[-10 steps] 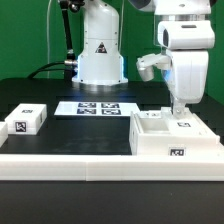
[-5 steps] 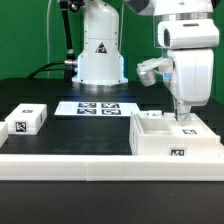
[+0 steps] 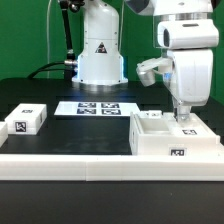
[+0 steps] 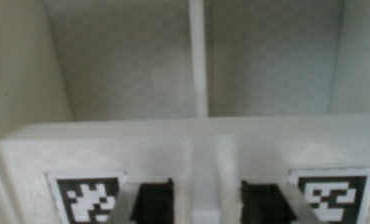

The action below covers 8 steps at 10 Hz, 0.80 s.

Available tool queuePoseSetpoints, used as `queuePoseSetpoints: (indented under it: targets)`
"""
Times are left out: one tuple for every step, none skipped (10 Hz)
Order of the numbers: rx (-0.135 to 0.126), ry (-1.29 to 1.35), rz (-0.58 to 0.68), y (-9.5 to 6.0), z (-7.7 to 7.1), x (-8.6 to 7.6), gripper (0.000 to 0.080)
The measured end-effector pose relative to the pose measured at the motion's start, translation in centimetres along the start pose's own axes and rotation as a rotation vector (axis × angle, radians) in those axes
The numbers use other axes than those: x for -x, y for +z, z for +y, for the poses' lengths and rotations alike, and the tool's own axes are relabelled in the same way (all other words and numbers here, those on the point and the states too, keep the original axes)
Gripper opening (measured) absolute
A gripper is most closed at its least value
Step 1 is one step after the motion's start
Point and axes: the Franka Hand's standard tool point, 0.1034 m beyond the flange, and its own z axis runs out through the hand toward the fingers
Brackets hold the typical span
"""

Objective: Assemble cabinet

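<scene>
One small white tagged block (image 3: 27, 120) is left unfitted on black worktop (image 3: 90, 130); large white box-shaped plastic cabinet (image 3: 160, 145) is straddled by tool (image 3: 181, 118), clamping cannot be told.

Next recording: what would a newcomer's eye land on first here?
The big white arm stands at the exterior view's right, its jaws down at the top of the white cabinet. In the wrist view the jaws stand either side of a white cabinet wall, between two tags; whether they pinch it is unclear. A small white tagged block lies apart at the exterior view's left.
</scene>
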Motion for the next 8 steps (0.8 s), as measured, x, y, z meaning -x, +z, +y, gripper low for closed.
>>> queuePoseSetpoints:
  targets:
    - [0.0, 0.0, 0.0, 0.0, 0.0, 0.0, 0.0276]
    - [0.0, 0.0, 0.0, 0.01, -0.01, 0.0, 0.0473]
    - [0.0, 0.0, 0.0, 0.01, -0.01, 0.01, 0.0609]
    - [0.0, 0.0, 0.0, 0.02, -0.01, 0.01, 0.073]
    - [0.0, 0.0, 0.0, 0.02, -0.01, 0.01, 0.073]
    - [0.0, 0.0, 0.0, 0.02, -0.01, 0.01, 0.0785]
    - [0.0, 0.0, 0.0, 0.0, -0.02, 0.01, 0.0795]
    - [0.004, 0.009, -0.003, -0.56, -0.28, 0.04, 0.0795]
